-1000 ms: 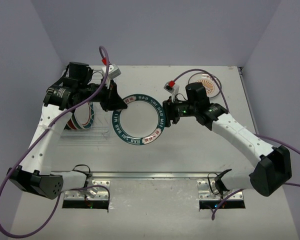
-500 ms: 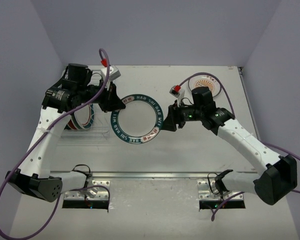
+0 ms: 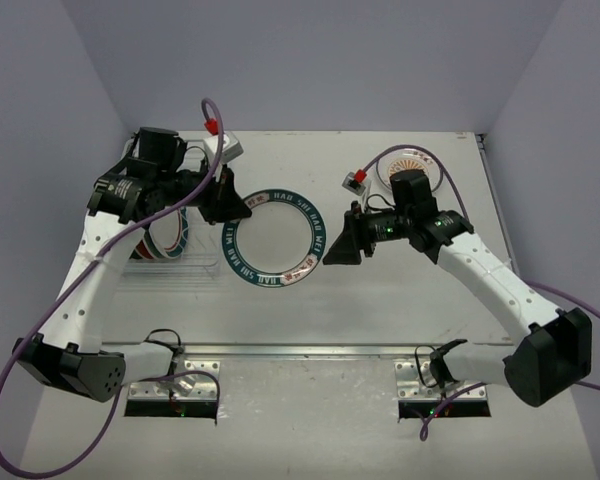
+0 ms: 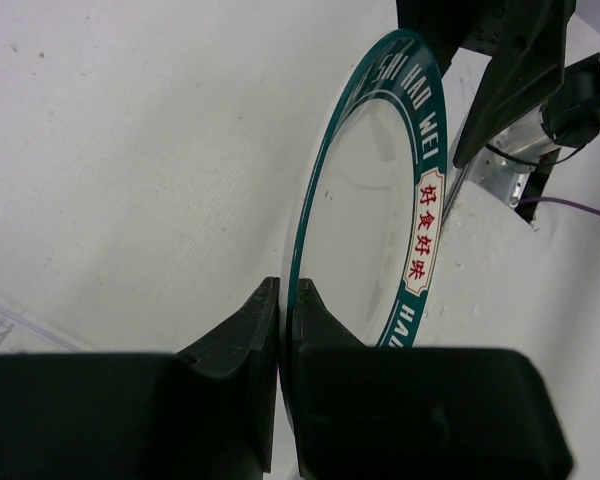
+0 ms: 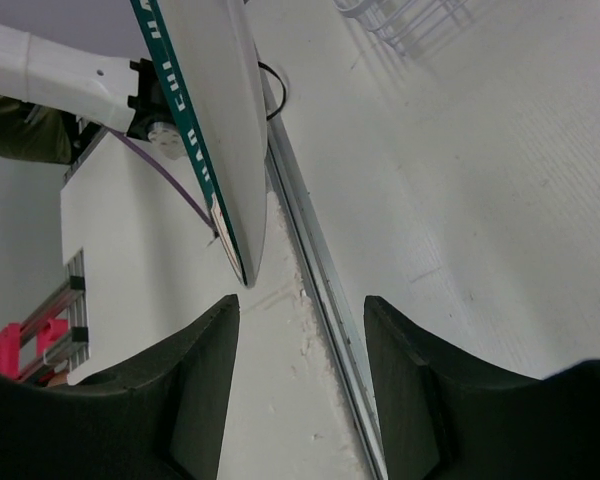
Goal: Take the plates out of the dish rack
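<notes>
Left fingers (image 4: 235,335) pinch near rim of plate (image 4: 380,230), green-banded, held clear of bench (image 3: 380,300), just off rack (image 3: 175,262). Right fingers (image 5: 205,380) spread, empty. Plate's opposite rim lies just ahead of their tips, offset toward one finger, not yet between them. Plate spans the line between both arms. Judged next: handover, with rim centred in gap before closing.

White tabletop (image 3: 400,310), plain pale lavender walls (image 3: 310,60) on three sides, metal rail (image 3: 310,349) along near edge
</notes>
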`<state>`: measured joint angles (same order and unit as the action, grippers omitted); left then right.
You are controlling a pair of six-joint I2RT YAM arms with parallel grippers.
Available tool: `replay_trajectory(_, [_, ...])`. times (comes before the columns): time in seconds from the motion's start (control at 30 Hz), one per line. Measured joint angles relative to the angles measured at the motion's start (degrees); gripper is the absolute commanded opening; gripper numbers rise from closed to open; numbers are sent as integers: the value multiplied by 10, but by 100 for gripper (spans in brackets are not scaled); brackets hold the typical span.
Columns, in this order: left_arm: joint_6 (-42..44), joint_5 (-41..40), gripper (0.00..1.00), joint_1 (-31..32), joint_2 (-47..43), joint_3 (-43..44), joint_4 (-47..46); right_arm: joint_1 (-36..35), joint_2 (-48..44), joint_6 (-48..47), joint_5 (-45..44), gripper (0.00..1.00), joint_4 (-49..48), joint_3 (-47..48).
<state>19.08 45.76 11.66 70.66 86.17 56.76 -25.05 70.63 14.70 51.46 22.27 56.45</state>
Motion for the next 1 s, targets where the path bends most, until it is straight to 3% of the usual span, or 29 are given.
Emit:
replay_trajectory(0.23, [20, -1, 0, 0, 5, -15, 7, -19, 47, 1, 14, 53, 5, 34])
replay_trajectory(0.5, [37, -3, 0, 0, 5, -48, 15, -41, 78, 0, -5, 44, 0, 50])
replay_trajectory(0.63, [42, -3, 0, 1, 5, -51, 15, -71, 102, -8, -23, 33, 3, 50])
replay_trajectory(0.77, [48, -4, 0, 1, 5, -51, 15, -90, 109, -14, -34, 3, 5, 50])
replay_trajectory(0.8, [49, -5, 0, 1, 5, -51, 15, -92, 109, -12, -35, 0, 6, 50])
replay_trajectory(0.83, [52, -4, 6, 1, 5, -51, 15, -92, 109, -7, -38, 0, 9, 50])
replay_trajectory(1.0, [40, -26, 72, 7, 4, -60, -5, -87, 111, -2, -41, 0, 19, 50])
